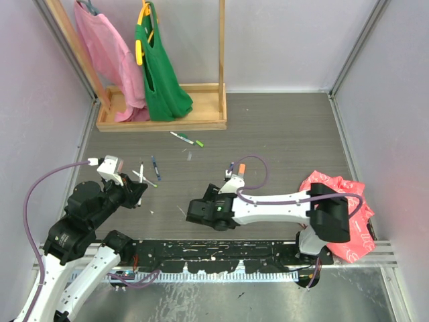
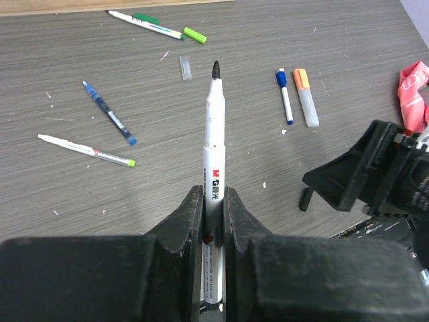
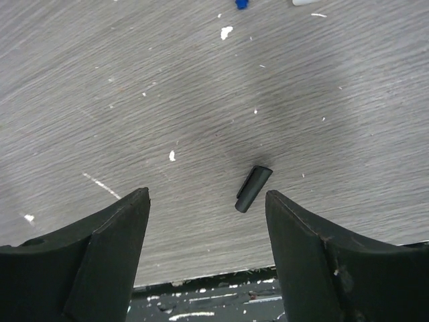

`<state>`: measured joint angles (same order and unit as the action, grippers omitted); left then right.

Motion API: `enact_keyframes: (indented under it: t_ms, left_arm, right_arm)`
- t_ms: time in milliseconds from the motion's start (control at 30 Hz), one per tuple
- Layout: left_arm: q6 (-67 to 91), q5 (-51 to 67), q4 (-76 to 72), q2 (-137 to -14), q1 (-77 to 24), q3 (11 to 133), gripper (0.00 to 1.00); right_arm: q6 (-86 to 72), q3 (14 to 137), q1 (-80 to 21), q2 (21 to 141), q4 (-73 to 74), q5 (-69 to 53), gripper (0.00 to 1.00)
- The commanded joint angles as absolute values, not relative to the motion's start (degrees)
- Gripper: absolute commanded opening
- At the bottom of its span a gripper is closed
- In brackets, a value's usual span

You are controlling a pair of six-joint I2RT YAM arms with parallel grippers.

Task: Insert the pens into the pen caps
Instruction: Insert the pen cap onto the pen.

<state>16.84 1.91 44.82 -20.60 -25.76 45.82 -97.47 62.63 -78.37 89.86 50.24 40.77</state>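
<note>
Pens lie scattered over the worktop (image 3: 201, 80), but one matters now: a black-tipped pen (image 2: 213, 134) with a white barrel, pinched low on the barrel by the left claw (image 2: 213, 208), its bare tip pointing away from the wrist; the right claw (image 3: 206, 198) hangs spread just above a black cap (image 3: 253, 189), which lies flat between the fingers, nearer one than the other and slanted to their line. The step in hand looks to be picking up that cap; to do it well, centre the claw over it and turn the wrist until the fingers meet its long sides squarely, then grip toward the closed end so the mouth stays free; which end is open I cannot tell; a skewed squeeze may roll so small a cap away. Farther off rest a blue pen (image 2: 109, 113), a light-green-ended pen (image 2: 86, 149), a green pen (image 2: 147, 25) beside a light green cap (image 2: 194, 35), and a short blue pen (image 2: 285, 96) just beside an orange pen (image 2: 305, 97). The worktop is grey wood-grain flecked with white scraps; pale walls close it in; a wooden rack (image 1: 161, 124) at the back carries a pink garment (image 1: 100, 47) and a green garment (image 1: 161, 74); a red plastic bag lies by the right arm.
</note>
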Motion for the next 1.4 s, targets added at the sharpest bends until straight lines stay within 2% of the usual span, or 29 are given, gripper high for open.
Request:
enact_keyframes:
  t_ms: [0, 533, 833, 1167, 1367]
  left_arm:
    - [15.9, 2.0, 42.6, -20.4, -25.6, 46.0, 0.0]
    - [15.9, 1.8, 42.6, -20.2, -25.6, 46.0, 0.0]
    - [15.9, 1.8, 42.7, -20.2, -25.6, 45.9, 0.0]
    - [15.9, 1.9, 42.5, -20.2, -25.6, 45.9, 0.0]
    - [15.9, 1.8, 42.6, -20.0, -25.6, 46.0, 0.0]
  right_arm:
    - [-105.7, 67.4, -78.6, 94.3, 58.9, 41.9, 0.75]
    - [-105.4, 65.3, -77.7, 100.8, 52.5, 36.5, 0.75]
    - [-103.9, 64.7, -77.1, 103.6, 50.8, 35.9, 0.63]
    - [-103.5, 63.4, -76.7, 104.1, 50.5, 36.4, 0.44]
    - [-102.8, 62.3, -75.7, 103.7, 50.5, 36.1, 0.41]
